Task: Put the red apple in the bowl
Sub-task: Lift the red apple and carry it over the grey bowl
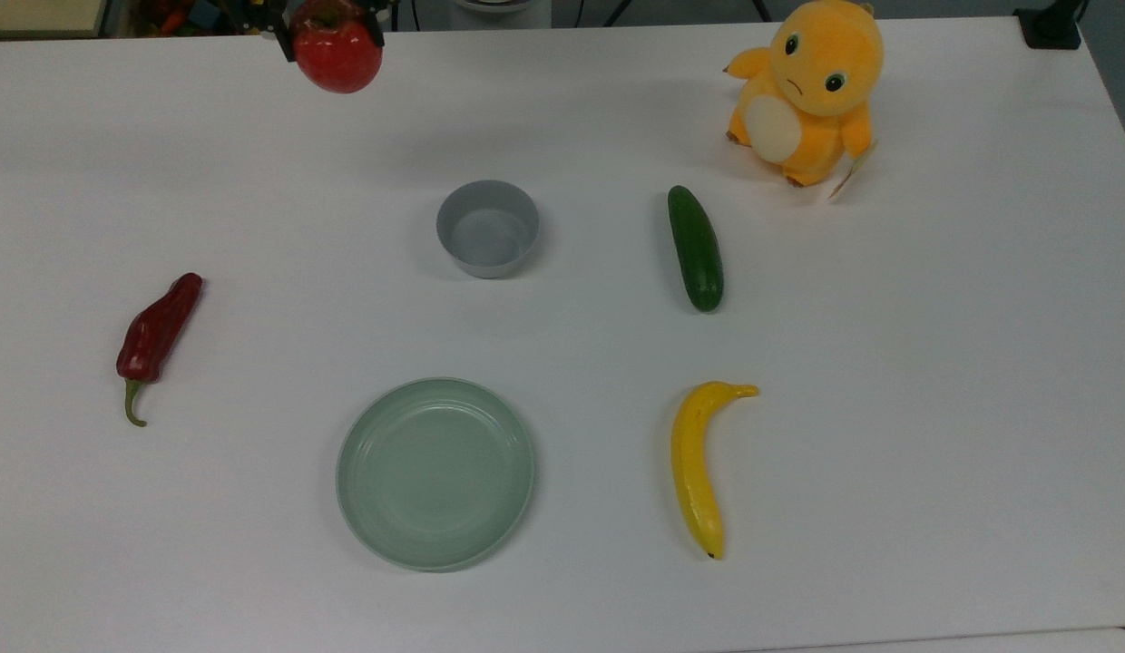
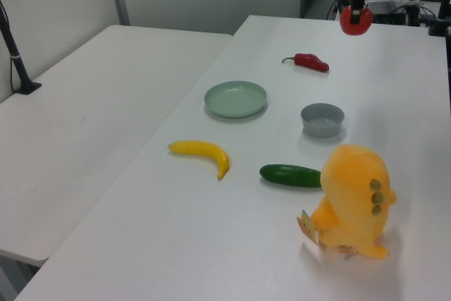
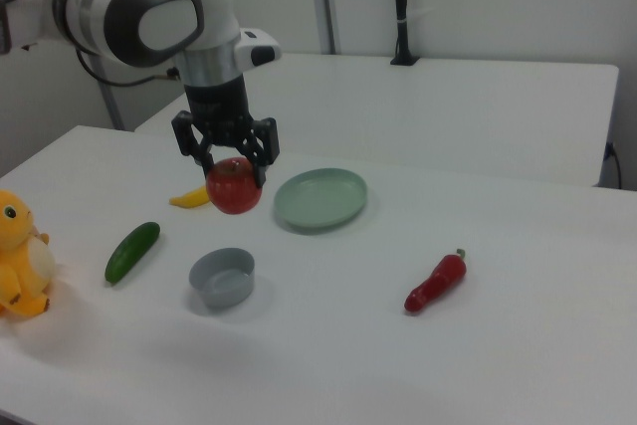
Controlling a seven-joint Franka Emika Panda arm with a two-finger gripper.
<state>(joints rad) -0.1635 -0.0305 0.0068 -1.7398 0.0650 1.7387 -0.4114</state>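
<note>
White table — grey bowl holds nothing — gripper clamped on red apple, raised.

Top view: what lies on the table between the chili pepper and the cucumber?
The bowl sits between the chili pepper and the cucumber, nearer the cucumber.

No readable text, label, brand, number or sign shows on anything here. The paper tag at the plush toy's foot is too small to read, and the table is plain white, unmarked.
</note>
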